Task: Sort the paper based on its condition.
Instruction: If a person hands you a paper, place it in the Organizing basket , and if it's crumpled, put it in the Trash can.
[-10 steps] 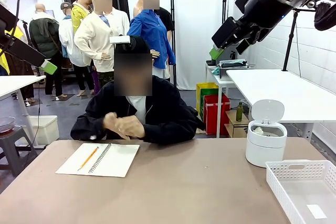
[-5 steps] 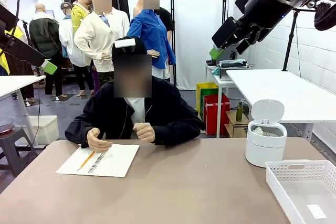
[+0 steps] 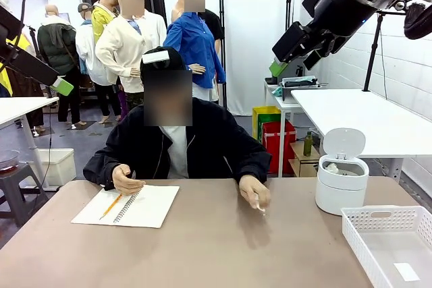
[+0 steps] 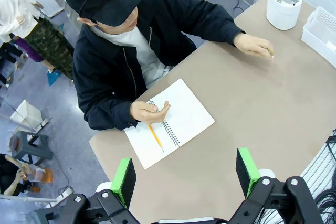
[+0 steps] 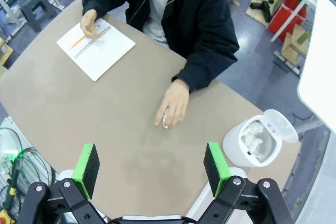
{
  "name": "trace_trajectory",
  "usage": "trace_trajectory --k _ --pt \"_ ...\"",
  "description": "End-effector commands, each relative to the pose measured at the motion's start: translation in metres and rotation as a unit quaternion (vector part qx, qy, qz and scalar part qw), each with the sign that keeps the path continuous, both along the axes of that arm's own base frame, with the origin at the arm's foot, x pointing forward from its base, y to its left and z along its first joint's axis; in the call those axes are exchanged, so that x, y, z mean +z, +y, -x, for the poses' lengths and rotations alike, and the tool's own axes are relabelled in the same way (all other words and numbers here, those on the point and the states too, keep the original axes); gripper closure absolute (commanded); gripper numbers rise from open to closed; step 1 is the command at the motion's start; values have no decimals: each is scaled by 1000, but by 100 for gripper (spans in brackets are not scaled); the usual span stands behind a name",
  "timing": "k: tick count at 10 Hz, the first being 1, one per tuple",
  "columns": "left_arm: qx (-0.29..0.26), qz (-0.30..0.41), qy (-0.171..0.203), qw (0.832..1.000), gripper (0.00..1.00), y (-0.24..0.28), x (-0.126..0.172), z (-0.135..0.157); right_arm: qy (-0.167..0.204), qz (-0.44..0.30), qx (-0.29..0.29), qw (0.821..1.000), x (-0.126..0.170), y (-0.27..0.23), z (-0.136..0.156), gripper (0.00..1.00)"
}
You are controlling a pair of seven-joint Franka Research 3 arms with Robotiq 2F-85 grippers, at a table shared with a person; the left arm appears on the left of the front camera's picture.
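Left hand (image 4: 185, 174) and right hand (image 5: 151, 167) are both hovering released above the desk (image 5: 79, 108). Person's fingers (image 5: 173, 109) are covering a paper piece (image 5: 165, 124), nine o'clock from the bin (image 5: 236, 148).

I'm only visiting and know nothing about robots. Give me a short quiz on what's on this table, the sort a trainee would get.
1. Pick one: what lies on the notebook? A) a pencil B) scissors C) a spoon
2. True or false: the white bin stands with its lid up.
3. In a few words: what lies in the white basket?

Key: 1 A. 2 True. 3 A flat paper slip.
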State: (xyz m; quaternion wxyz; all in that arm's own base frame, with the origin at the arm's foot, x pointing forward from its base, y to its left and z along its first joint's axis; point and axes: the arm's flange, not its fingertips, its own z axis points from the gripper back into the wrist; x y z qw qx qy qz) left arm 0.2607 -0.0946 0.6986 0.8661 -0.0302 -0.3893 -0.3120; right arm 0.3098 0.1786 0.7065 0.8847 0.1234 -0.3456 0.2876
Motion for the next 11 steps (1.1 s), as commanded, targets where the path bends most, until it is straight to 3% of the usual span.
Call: trace_trajectory --k 1,11 --pt "0 0 0 1000 0 0 0 0 1 0 -2 1000 0 0 0 0" --pt "0 0 0 1000 0 0 0 0 1 0 -2 1000 0 0 0 0"
